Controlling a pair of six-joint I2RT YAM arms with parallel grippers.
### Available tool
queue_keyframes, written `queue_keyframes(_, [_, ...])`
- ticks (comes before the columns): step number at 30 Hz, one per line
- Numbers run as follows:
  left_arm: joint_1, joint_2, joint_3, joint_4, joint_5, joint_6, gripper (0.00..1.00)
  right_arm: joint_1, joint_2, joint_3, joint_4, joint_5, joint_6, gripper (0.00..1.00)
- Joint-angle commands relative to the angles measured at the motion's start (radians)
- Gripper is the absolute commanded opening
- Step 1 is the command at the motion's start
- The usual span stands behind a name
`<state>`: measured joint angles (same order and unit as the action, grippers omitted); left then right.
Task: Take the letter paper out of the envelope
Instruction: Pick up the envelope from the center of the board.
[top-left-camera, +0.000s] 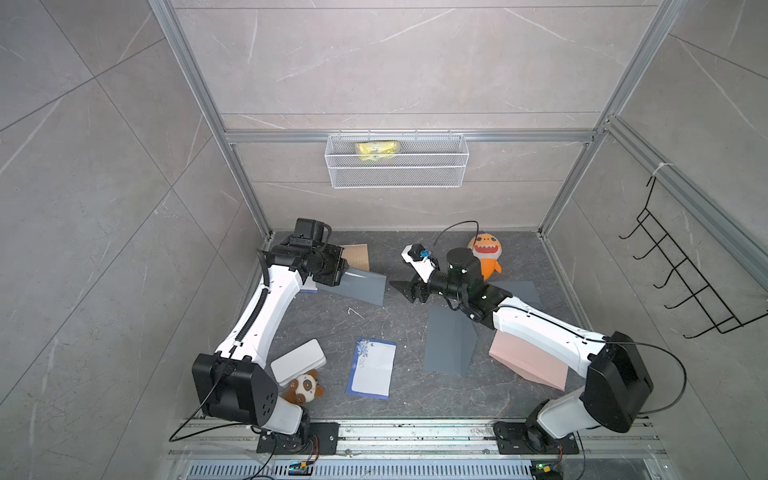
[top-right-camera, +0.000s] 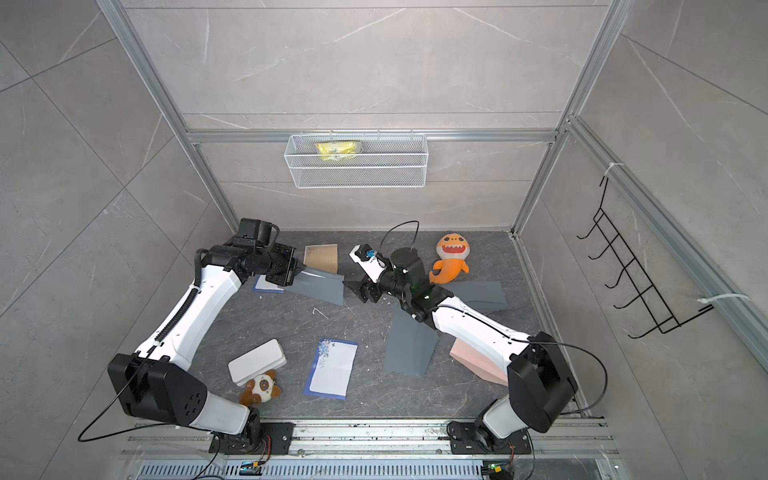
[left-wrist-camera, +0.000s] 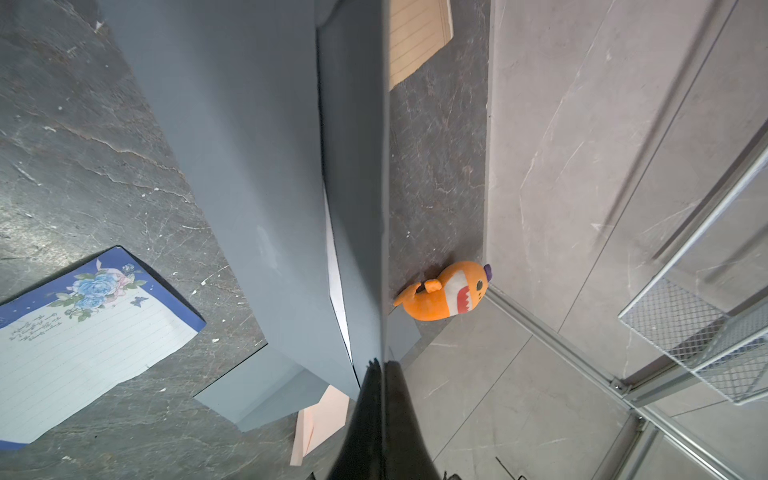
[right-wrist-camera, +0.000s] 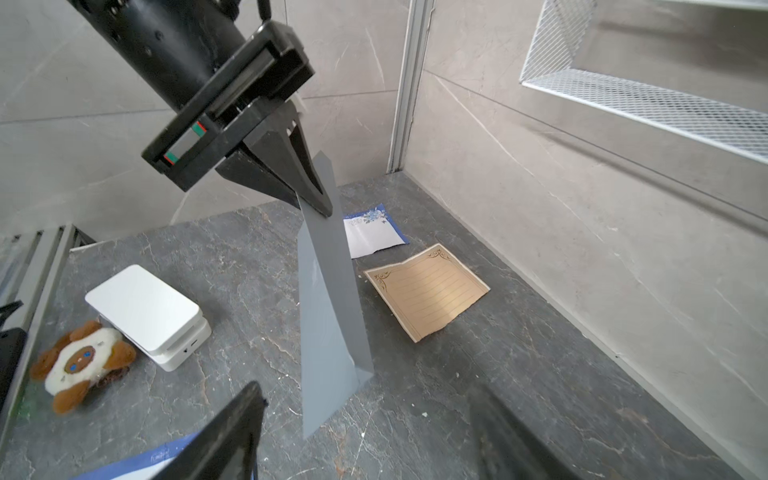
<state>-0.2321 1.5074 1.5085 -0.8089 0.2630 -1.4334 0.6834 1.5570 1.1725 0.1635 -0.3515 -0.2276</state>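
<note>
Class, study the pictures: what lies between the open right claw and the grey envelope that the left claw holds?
Nothing: only a bare gap over the dark tabletop separates the right claw from the grey envelope, as both top views show.

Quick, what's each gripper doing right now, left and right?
Left gripper: shut on the grey envelope.
Right gripper: open, holding nothing.
</note>
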Motion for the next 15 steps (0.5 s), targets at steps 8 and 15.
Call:
queue_keyframes(8, [-0.060,0.062,0.126,-0.061,0.023,0.093,0.00,0.042,0.119,0.142,-0.216,0.045,-0.095,0.78])
queue_keyframes(15, [-0.100,0.083,0.162,-0.073,0.020,0.104,0.00,0.042,0.168,0.189,-0.248,0.083,-0.066,0.76])
